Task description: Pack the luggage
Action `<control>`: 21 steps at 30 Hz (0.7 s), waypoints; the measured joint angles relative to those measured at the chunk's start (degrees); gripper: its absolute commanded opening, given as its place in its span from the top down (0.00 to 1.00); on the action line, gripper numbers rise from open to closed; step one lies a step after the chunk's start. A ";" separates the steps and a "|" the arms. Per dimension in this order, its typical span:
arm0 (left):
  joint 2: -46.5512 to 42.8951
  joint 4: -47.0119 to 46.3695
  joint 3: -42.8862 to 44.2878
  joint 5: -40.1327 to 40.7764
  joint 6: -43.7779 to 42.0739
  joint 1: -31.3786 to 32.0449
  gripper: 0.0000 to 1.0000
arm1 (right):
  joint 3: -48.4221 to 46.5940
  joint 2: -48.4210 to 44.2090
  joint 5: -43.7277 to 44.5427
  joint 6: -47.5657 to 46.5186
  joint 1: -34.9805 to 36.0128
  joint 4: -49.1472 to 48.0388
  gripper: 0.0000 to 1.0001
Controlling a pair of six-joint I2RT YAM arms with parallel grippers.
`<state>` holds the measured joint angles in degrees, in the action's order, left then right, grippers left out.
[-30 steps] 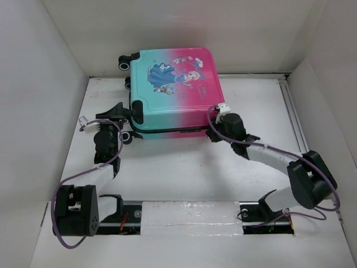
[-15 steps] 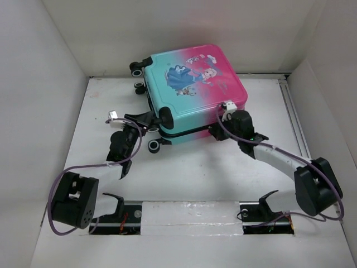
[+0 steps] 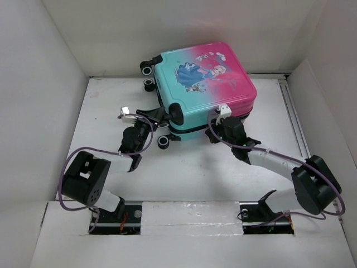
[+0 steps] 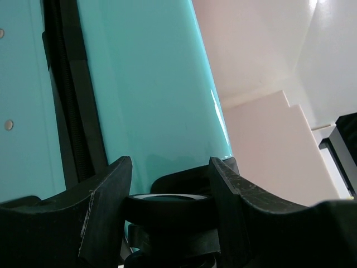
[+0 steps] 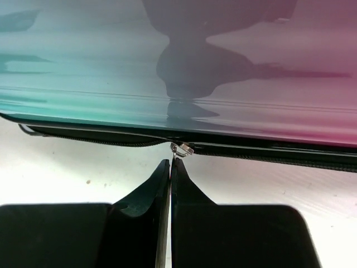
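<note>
The luggage (image 3: 203, 84), a pink-to-teal suitcase with a princess print, lies closed and flat at the back of the table, wheels to the left. My left gripper (image 3: 163, 117) is at its near left corner. In the left wrist view the gripper (image 4: 170, 163) is shut on a black-and-white wheel (image 4: 170, 204) beside the teal shell (image 4: 150, 84). My right gripper (image 3: 213, 133) is at the front edge. In the right wrist view the gripper (image 5: 170, 163) is shut, with the metal zipper pull (image 5: 181, 149) pinched at its tips on the black zipper line (image 5: 268, 152).
White walls enclose the table on the left, back and right. A metal rail (image 3: 293, 111) runs along the right side. A taped bar (image 3: 189, 215) spans the near edge between the arm bases. Another wheel (image 3: 163, 142) sticks out near the left arm.
The luggage has slid to the right and turned counter-clockwise. My left gripper has moved right, still closed on its wheel. My right gripper stays at the front zipper.
</note>
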<state>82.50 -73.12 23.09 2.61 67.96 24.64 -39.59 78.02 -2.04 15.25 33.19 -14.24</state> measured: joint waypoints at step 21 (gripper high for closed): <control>-8.59 16.87 2.36 0.44 -4.37 5.86 1.00 | -0.85 14.91 -3.08 1.18 15.56 -27.02 1.00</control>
<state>73.91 -56.25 25.45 3.05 63.59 30.50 -40.45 92.92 -5.13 16.43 48.75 -41.25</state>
